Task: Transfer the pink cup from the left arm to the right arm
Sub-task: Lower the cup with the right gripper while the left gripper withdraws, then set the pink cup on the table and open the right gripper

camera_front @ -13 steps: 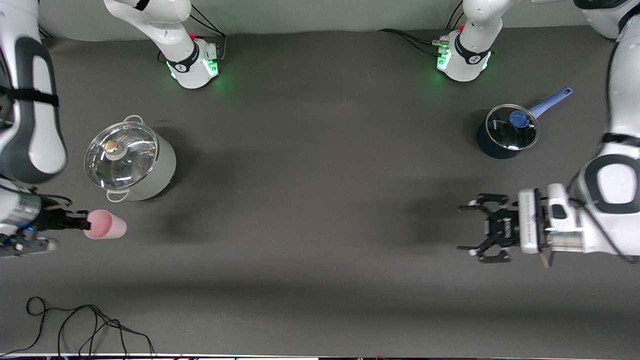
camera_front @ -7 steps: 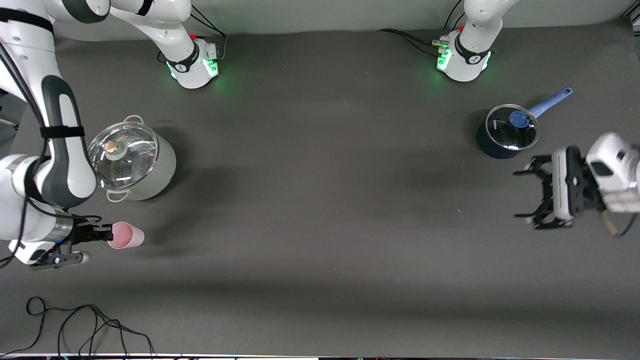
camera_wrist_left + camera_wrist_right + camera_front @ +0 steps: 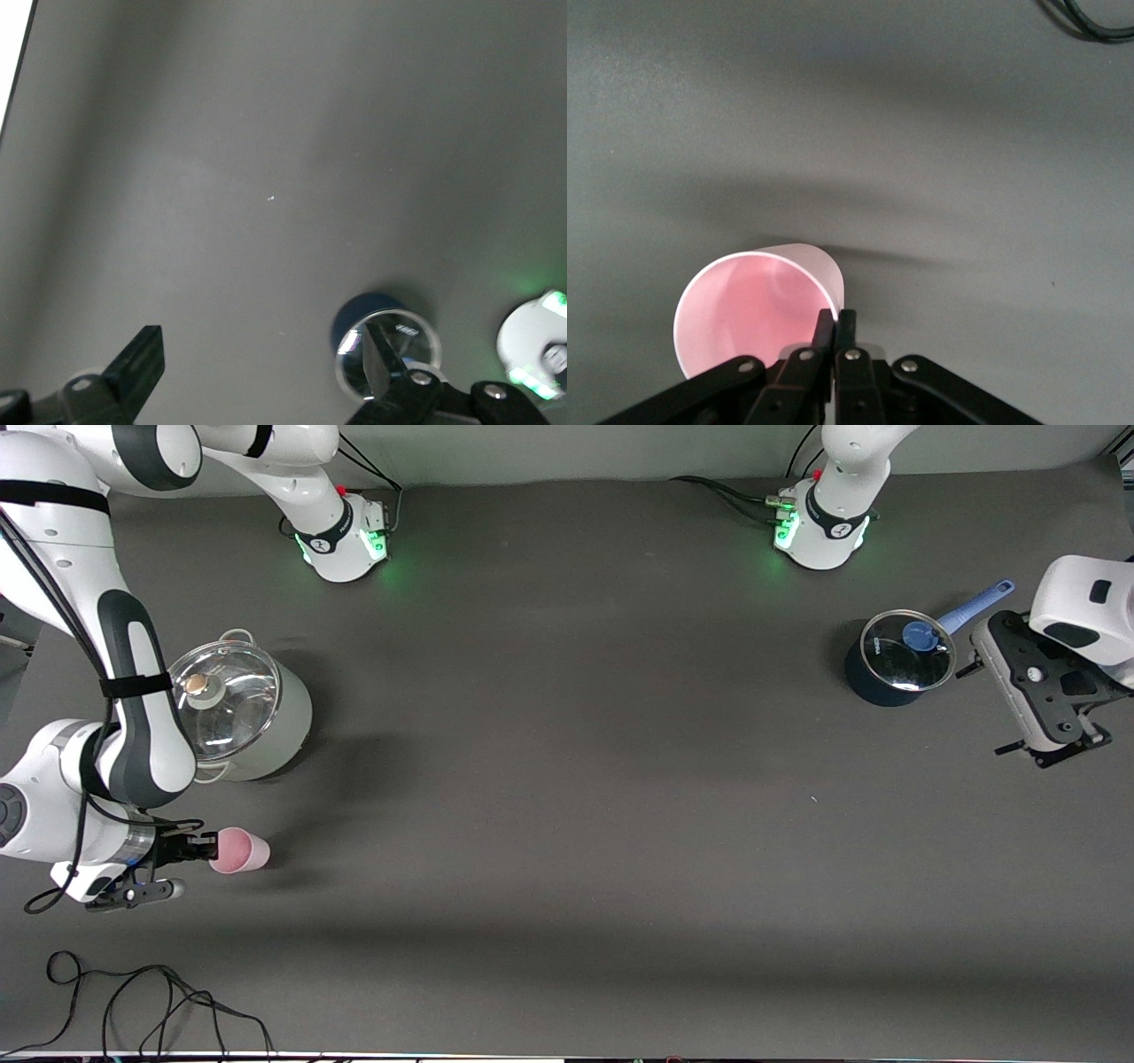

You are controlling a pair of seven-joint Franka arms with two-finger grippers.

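The pink cup [image 3: 239, 851] is pinched by its rim in the right gripper [image 3: 205, 849], whose fingers [image 3: 834, 329] are closed tight on the cup's wall, at the right arm's end of the tabletop near the front-camera edge, just nearer the camera than the lidded steel pot [image 3: 232, 711]. The left gripper [image 3: 1028, 691] hangs with its fingers [image 3: 142, 359] spread wide and empty, beside the blue saucepan [image 3: 899, 657] at the left arm's end. Judging by this, no handover is under way; setting the cup down and grasping the saucepan may remain.
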